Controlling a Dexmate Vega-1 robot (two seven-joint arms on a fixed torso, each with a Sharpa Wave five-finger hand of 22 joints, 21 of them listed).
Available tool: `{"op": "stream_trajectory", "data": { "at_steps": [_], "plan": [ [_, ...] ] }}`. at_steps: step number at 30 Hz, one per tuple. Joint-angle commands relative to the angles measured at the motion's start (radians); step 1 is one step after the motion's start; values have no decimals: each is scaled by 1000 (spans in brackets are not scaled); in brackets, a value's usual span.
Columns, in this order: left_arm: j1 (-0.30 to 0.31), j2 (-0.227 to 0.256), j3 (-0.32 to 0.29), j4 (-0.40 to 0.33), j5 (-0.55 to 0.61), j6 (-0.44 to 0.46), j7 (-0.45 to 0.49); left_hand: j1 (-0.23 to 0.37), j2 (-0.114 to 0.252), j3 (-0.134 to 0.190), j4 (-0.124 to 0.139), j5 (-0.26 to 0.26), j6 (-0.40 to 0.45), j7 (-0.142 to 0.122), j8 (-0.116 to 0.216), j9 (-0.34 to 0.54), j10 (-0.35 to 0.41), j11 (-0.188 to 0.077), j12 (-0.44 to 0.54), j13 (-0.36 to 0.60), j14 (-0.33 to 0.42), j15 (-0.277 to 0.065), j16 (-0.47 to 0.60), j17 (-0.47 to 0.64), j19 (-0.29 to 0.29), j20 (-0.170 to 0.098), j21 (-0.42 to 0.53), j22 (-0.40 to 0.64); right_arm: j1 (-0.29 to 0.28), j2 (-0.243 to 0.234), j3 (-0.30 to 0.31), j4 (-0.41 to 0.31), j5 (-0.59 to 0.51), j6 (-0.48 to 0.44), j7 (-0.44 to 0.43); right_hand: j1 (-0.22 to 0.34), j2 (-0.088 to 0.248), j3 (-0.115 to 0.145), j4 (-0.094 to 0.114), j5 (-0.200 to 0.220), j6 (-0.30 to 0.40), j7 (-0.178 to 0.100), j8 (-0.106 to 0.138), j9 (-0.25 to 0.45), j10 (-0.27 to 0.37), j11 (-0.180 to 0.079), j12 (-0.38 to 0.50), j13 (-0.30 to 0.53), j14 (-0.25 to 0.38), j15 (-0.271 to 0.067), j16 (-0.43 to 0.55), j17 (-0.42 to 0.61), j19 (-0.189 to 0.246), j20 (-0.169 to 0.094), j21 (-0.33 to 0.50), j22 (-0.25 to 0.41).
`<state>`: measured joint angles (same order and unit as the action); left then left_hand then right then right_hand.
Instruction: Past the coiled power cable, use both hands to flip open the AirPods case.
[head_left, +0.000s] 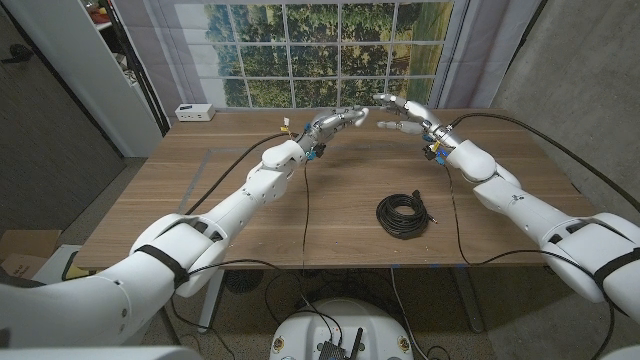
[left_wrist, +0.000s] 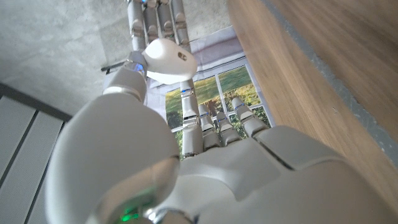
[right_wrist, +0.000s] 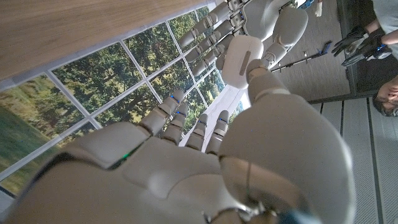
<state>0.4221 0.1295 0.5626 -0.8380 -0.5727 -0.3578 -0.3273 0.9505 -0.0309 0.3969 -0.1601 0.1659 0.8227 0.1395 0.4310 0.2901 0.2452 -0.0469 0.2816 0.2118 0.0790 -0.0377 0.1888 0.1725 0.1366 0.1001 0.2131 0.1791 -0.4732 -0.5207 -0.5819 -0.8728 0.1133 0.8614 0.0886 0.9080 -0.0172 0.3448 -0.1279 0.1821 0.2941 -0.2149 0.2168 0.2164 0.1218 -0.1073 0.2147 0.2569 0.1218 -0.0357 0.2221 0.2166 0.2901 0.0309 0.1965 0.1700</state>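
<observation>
Both hands are up beyond the coiled power cable (head_left: 404, 215), which lies at six o'clock on the counter (head_left: 200, 190). The left hand (head_left: 338, 122) and right hand (head_left: 405, 110) meet fingertip to fingertip, and the white AirPods case (right_wrist: 241, 59) sits pinched in the left hand's fingers (right_wrist: 211, 25). The right hand's fingers reach for it, but they do not have a grip.

Head camera overlooks the table (head_left: 200, 200); wrist cameras closely share the window (right_wrist: 93, 87).

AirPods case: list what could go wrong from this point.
1. The AirPods case hangs in the air, pinched only between the thumb tip and fingertips of the left hand. Prying at the lid may squeeze it loose and drop it on the table.
2. If dropped, it could roll toward the coiled power cable, making it awkward to pick up again.
</observation>
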Motion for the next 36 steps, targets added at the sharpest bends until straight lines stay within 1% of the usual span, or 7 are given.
{"op": "stream_trajectory", "data": {
  "at_steps": [1,4,8,12,19,28,36],
  "plan": [
    [-31,-168,-89,261,-129,-171,-69,114,117,-8,1,6,125,-122,131,172,10,-4,8,6,10,-20,4,0,14,-2,2,5,-141,30,56,-203,-22,-141,-198,-35,-21,-26,6,16,12,66,4,4,-1,44,5,7,-10,-99,3,3,2,19,1,5],
    [-78,-223,-127,384,-168,-193,-118,115,116,-11,1,6,128,-125,129,169,11,-12,8,8,12,-24,3,0,14,-3,2,5,-154,49,60,-216,-31,-149,-235,-48,-25,-36,9,22,31,109,11,3,-11,66,4,9,-17,-80,0,3,1,29,0,5],
    [-117,-267,-166,466,-193,-181,-140,115,115,-16,2,6,133,-134,127,165,12,-16,8,10,13,-27,2,0,13,-5,1,5,-165,71,60,-234,-70,-169,-296,-54,-30,-42,8,26,66,129,24,3,-17,74,3,9,-22,-67,-3,2,-1,40,-1,5],
    [-122,-278,-178,469,-181,-199,-137,115,114,-21,3,6,135,-138,124,161,10,-17,7,11,12,-30,1,0,10,-6,-1,5,-166,77,56,-252,-109,-194,-336,-54,-31,-46,5,29,78,138,28,3,-26,78,-1,8,-37,-54,-10,1,-15,51,-6,5],
    [-115,-320,-234,462,-228,-186,-177,115,112,-28,4,7,141,-142,121,155,10,-32,7,13,13,-35,1,1,5,-8,-3,5,-158,84,41,-287,-213,-259,-433,-13,-23,-35,-18,38,18,107,6,6,-84,72,-15,4,-91,-64,-28,-3,-74,40,-19,3],
    [-125,-355,-285,479,-265,-142,-229,114,109,-39,6,8,148,-160,115,145,14,-43,7,15,16,-41,1,1,1,-11,-4,6,-147,80,18,-315,-239,-320,-451,6,-31,-40,-25,39,7,184,12,14,-120,88,-16,0,-125,-48,-32,-7,-100,48,-15,1],
    [-125,-372,-317,489,-278,-95,-230,108,103,-53,9,11,157,-170,109,133,15,-57,7,17,18,-46,1,2,-4,-12,-6,6,-136,86,5,-312,-248,-319,-472,10,-36,-42,-26,40,-12,198,9,17,-126,91,-15,-1,-127,-39,-30,-8,-104,63,-14,1]
  ]
}}
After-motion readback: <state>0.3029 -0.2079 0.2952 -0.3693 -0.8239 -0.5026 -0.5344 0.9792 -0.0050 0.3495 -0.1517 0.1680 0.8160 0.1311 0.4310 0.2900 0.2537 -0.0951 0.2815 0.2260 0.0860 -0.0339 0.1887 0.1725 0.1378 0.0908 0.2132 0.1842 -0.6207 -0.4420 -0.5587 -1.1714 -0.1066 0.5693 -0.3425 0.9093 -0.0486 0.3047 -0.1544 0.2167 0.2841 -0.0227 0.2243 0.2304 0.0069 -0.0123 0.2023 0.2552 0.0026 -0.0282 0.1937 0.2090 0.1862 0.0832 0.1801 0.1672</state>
